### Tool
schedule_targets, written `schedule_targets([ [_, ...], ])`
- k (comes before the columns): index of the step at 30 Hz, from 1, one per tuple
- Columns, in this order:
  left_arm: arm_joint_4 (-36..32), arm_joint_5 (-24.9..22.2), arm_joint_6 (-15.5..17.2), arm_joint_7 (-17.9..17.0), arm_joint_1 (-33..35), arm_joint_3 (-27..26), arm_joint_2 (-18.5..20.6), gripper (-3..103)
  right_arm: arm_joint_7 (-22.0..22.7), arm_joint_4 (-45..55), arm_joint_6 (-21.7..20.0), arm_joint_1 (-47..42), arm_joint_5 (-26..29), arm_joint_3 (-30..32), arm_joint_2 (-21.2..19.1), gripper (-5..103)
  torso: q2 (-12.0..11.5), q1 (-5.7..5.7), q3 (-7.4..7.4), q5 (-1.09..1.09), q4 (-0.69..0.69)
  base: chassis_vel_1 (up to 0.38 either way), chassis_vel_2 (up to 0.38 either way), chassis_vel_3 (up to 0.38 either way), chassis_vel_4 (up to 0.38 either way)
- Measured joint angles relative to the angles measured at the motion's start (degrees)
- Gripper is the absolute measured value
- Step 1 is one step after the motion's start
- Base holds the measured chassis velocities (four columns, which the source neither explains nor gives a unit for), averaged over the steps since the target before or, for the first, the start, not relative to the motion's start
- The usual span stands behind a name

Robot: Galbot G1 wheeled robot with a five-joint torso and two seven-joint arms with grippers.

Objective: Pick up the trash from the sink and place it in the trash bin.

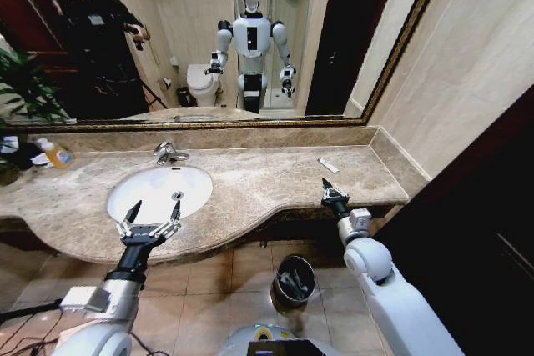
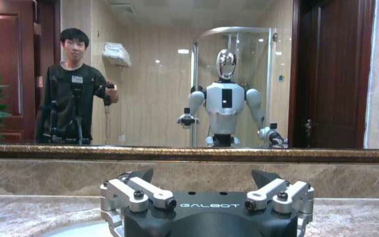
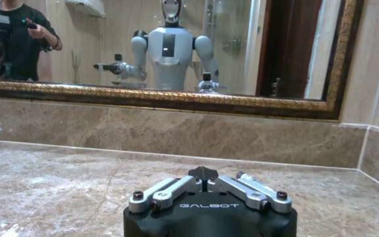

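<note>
The sink (image 1: 148,193) is a white oval basin with a chrome faucet (image 1: 169,153), set in the marble countertop. My left gripper (image 1: 150,216) hangs open over the basin's front rim; the left wrist view shows its fingertips (image 2: 143,175) spread wide with nothing between them. My right gripper (image 1: 334,197) is shut and empty above the counter's front edge at the right, its tips (image 3: 204,173) pressed together. A small white tube (image 1: 328,165) of trash lies on the counter beyond it. The trash bin (image 1: 294,281), black with a silver rim, stands on the floor below the counter with some pieces inside.
An orange-liquid soap bottle (image 1: 57,154) stands at the counter's far left near a plant (image 1: 21,89). A large mirror (image 1: 209,31) runs behind the counter and a wall closes the right side. Tiled floor lies in front of the bin.
</note>
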Motion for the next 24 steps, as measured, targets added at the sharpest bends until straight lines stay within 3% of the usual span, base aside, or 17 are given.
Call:
schedule_targets([
  [24, 0.00, 0.00, 0.00, 0.00, 0.00, 0.00, 0.00, 100, -2.70, -10.05, -0.94, 14.13, 4.52, -8.49, -2.71, 0, 0.00, 0.00, 0.00, -0.01, 0.00, 0.000, 0.000, 0.000, 0.000],
])
